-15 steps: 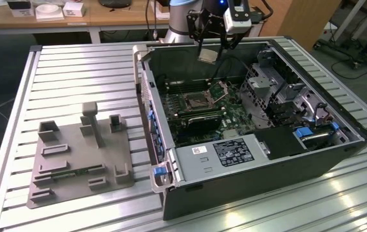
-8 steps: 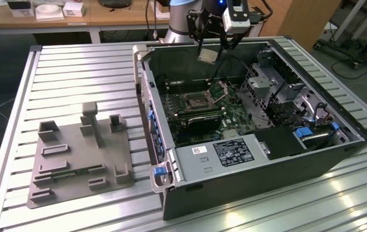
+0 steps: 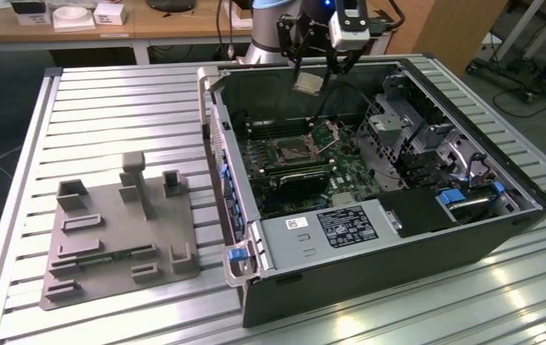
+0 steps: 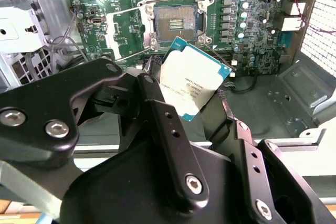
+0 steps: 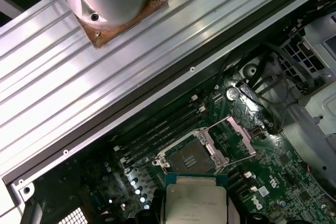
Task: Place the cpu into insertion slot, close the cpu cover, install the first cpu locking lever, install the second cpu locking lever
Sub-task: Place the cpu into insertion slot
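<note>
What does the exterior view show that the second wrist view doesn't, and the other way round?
Exterior view's extras: the whole open case on the slatted table, a grey tray beside it at the exterior view's left, and the cover standing open by the slot. Second wrist view's extras: the black fingers close up, clamped on the cpu's edges, and the slot's inside. Both: the gripper shut on the cpu, held above the empty slot.
</note>
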You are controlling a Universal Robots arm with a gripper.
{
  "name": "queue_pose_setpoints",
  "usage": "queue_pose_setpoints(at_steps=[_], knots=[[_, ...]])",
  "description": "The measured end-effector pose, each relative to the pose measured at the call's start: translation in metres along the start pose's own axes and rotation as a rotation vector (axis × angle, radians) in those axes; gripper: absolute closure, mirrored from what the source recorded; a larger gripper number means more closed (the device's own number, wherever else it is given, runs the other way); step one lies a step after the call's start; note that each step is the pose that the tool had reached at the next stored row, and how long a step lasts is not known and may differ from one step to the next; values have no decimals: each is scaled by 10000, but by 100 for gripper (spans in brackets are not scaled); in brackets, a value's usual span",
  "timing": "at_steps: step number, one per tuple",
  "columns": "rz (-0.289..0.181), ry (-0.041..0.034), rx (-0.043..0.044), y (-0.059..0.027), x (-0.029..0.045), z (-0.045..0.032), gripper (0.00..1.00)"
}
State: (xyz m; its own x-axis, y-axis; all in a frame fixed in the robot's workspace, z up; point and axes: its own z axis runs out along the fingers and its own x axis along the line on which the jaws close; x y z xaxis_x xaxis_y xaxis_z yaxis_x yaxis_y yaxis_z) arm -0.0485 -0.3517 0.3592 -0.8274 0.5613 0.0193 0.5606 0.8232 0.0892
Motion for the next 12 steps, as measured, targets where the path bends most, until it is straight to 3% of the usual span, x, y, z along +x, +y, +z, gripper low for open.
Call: queue_pose_setpoints(at_steps=[12], knots=[[439, -40, -8, -29, 42, 1, 45]])
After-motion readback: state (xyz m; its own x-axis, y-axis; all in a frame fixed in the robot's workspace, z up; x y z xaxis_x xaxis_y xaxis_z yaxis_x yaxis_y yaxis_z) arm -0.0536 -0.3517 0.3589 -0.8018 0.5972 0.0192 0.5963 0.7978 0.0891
